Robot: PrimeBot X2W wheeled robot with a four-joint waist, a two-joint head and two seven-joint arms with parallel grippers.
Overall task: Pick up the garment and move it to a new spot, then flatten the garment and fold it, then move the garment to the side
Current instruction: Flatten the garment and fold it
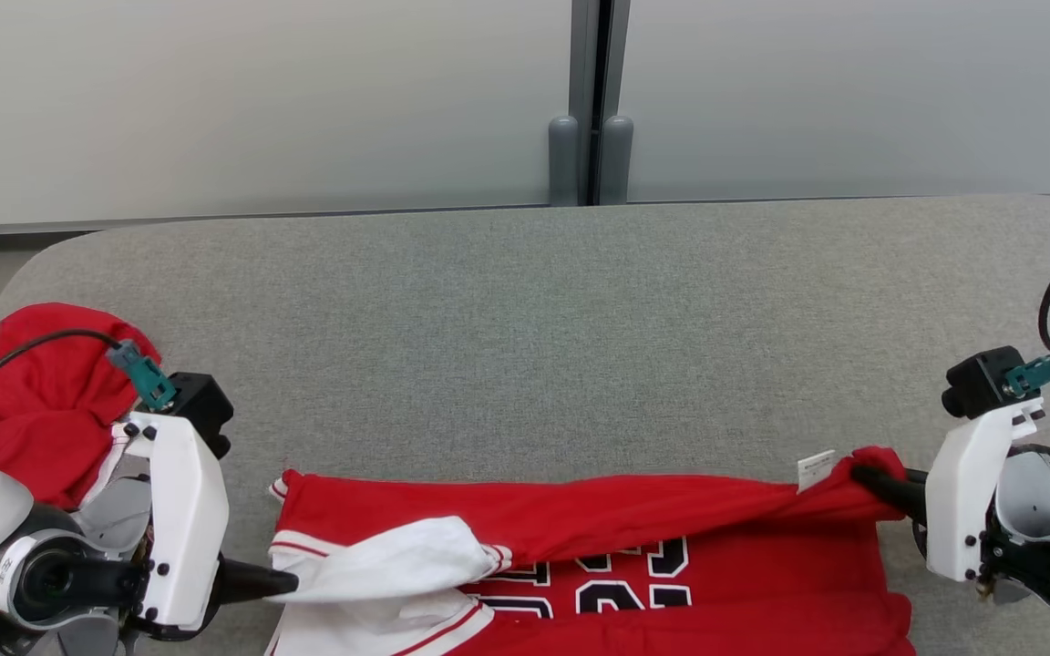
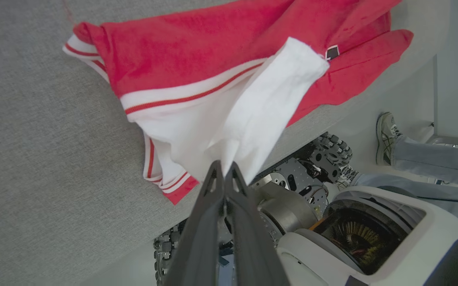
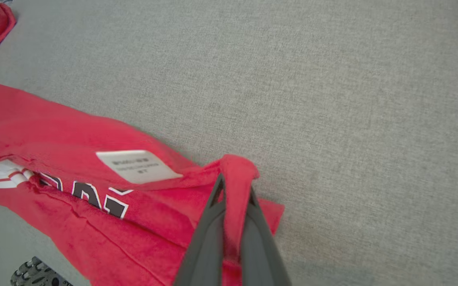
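Observation:
The garment (image 1: 634, 519) is a red jersey with white sleeves, red trim and black-and-white numbers, stretched across the near edge of the grey table (image 1: 525, 328). My left gripper (image 1: 283, 583) is shut on a white sleeve (image 2: 253, 115) at the jersey's left end. In the left wrist view that gripper (image 2: 225, 167) pinches the white cloth at its tips. My right gripper (image 1: 862, 474) is shut on a red fold at the jersey's right end, beside a white label (image 1: 817, 467). The right wrist view has the red fold (image 3: 237, 174) between the right gripper's (image 3: 233, 186) fingers.
A second red garment (image 1: 33, 401) lies bunched at the table's left end, behind my left arm. A person's shoe (image 2: 386, 135) and trouser leg (image 2: 435, 155) are on the floor beyond the table's near edge, by the robot's wheeled base (image 2: 332, 151). A pale wall (image 1: 252, 100) stands behind the table.

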